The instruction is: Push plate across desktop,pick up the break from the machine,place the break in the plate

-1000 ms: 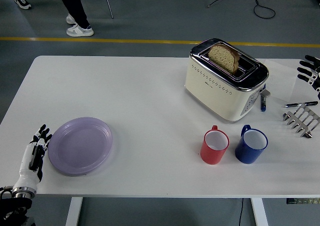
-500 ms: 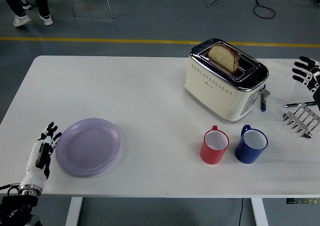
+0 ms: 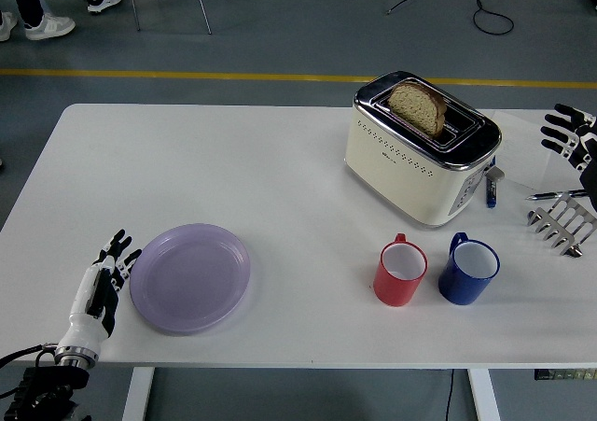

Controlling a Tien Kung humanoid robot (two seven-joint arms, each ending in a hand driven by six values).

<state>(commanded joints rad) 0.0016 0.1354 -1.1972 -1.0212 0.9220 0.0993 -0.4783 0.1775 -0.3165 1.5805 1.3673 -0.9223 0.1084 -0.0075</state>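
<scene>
Now the left hand [image 3: 101,286], fingers flat, edges the plate [image 3: 190,276]; pushing off-centre could spin it away from the bread [image 3: 417,106].

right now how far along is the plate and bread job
Nothing is finished. In hand: the left hand, fingers open, sits at the purple plate's left edge, pushing it. Left: the bread is in the toaster; the right hand waits open at the right edge.

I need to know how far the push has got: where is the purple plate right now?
In the head view the purple plate lies on the table's near left part, right beside the left hand, well left of the red mug.
</scene>
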